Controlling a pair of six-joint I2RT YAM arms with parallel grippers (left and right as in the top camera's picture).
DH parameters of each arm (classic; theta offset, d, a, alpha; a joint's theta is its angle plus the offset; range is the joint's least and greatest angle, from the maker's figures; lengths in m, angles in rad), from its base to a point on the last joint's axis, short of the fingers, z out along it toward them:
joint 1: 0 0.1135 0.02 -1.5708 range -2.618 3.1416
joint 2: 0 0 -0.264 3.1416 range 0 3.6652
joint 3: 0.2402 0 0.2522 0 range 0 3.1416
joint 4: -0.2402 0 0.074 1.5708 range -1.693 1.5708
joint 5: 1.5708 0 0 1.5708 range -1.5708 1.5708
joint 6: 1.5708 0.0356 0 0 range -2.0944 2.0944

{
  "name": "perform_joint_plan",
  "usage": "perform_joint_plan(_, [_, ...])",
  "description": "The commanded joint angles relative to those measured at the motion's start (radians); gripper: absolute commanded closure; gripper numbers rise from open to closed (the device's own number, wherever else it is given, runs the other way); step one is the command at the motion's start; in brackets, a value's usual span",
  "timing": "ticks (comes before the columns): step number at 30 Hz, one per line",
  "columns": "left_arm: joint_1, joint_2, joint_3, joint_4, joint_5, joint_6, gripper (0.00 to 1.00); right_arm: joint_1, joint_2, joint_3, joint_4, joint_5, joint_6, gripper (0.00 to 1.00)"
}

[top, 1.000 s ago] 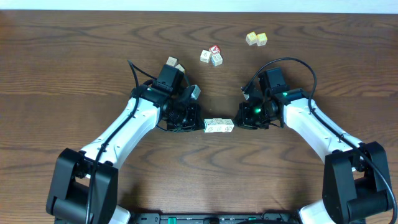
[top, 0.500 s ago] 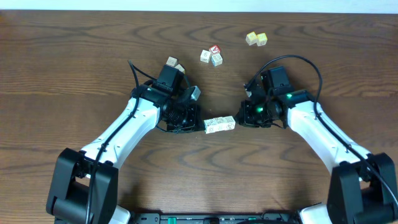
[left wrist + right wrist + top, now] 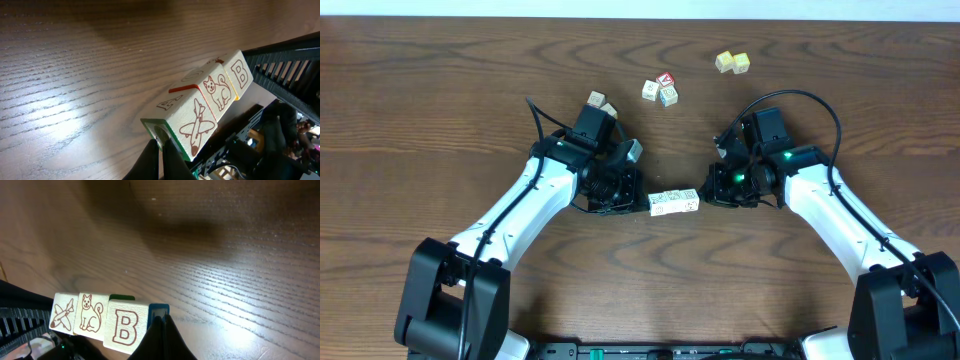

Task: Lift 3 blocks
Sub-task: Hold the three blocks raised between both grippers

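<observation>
Table [image 3: 440,80]: dark wood, unchanged over the last second.

Right arm [image 3: 840,215]: shifted slightly outward and its cable loop raised. Left arm [image 3: 520,210] is seen almost where it was.

Left gripper [image 3: 642,203] and right gripper [image 3: 705,194]: both fully closed, with nothing held between either one's own fingers. The closed tips are pressed against opposite ends of the row, so the clamp is made by the two arms together.

The 3 blocks [image 3: 673,202]: held end to end in a row at mid-table between the grippers. The row is barely displaced from a second ago, with only a small change in tilt.

In the left wrist view the row is read as plane block [image 3: 195,125], cat block [image 3: 217,92] and B block [image 3: 241,74]. A shadow is cast on the wood apart from the row, so the row is judged to be held well clear of the table.

Other cubes, untouched: red-faced cluster [image 3: 661,90], yellow pair [image 3: 731,62].
</observation>
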Motion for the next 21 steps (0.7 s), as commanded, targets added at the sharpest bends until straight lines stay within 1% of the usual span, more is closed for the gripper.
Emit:
perform_joint_plan(1, [-0.026,0.004,0.014,0.025,0.099,-0.010,0.93,0.058,-0.045,0.010,-0.003,-0.216,0.021,0.99])
perform_joint_plan(21, [-0.026,0.004,0.016,0.027,0.099,-0.036,0.93,0.078,-0.070,0.010,0.000,-0.215,0.024,0.99])
